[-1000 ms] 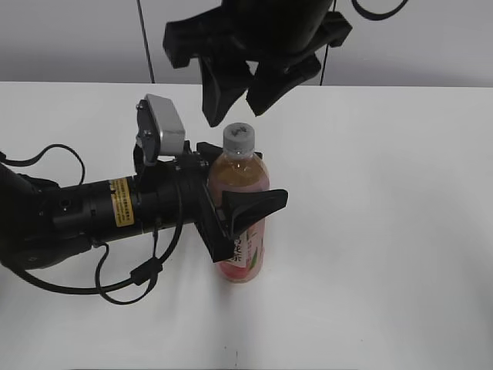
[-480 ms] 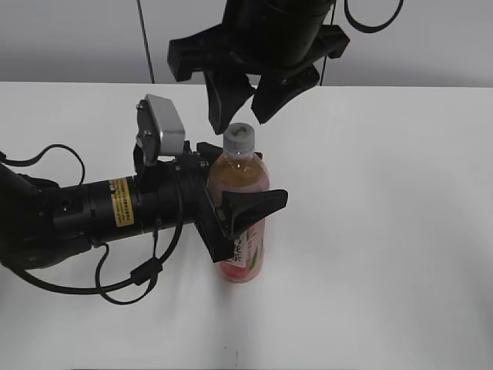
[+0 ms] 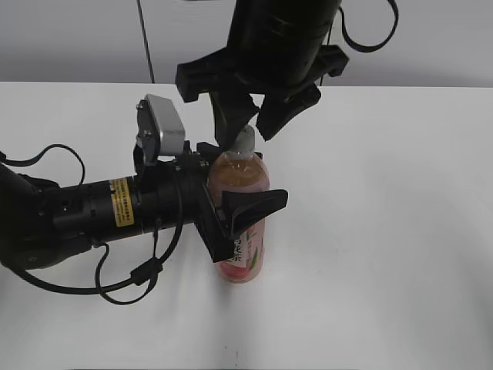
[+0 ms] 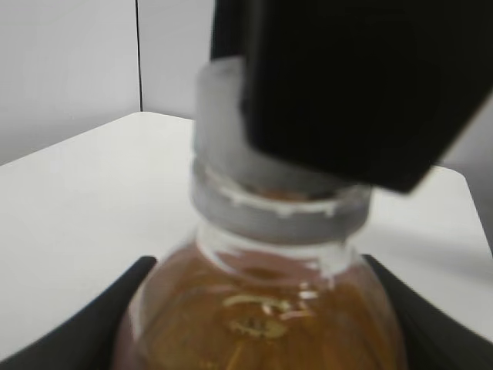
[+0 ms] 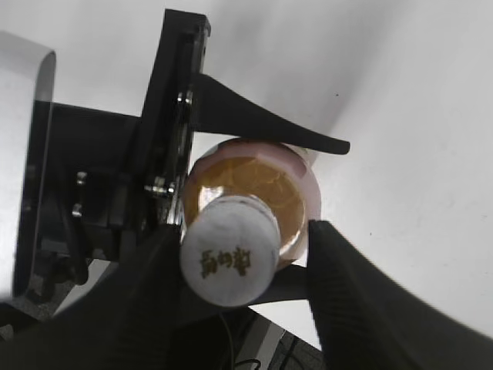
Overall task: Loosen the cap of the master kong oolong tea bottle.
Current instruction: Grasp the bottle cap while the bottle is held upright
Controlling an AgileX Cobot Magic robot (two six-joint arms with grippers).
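The master kong oolong tea bottle (image 3: 243, 250) stands upright on the white table (image 3: 385, 231), with amber tea and a pink label. My left gripper (image 3: 235, 185) is shut on the bottle's body from the left; its black fingers (image 4: 96, 331) flank the bottle's shoulder (image 4: 254, 308). The white cap (image 3: 245, 141) with a brownish mark shows from above in the right wrist view (image 5: 229, 260). My right gripper (image 3: 248, 132) hangs over it, open, one finger on each side of the cap (image 4: 223, 116). Its left finger (image 5: 146, 301) is close to the cap; its right finger (image 5: 347, 301) stands apart.
The left arm (image 3: 85, 216) lies across the table's left side with loose cables (image 3: 131, 277). A grey wall (image 3: 431, 38) stands behind the table's far edge. Bare white table lies right of the bottle.
My right gripper has come down and slightly right, from above the cap to straddling it. The bottle and my left gripper have not moved.
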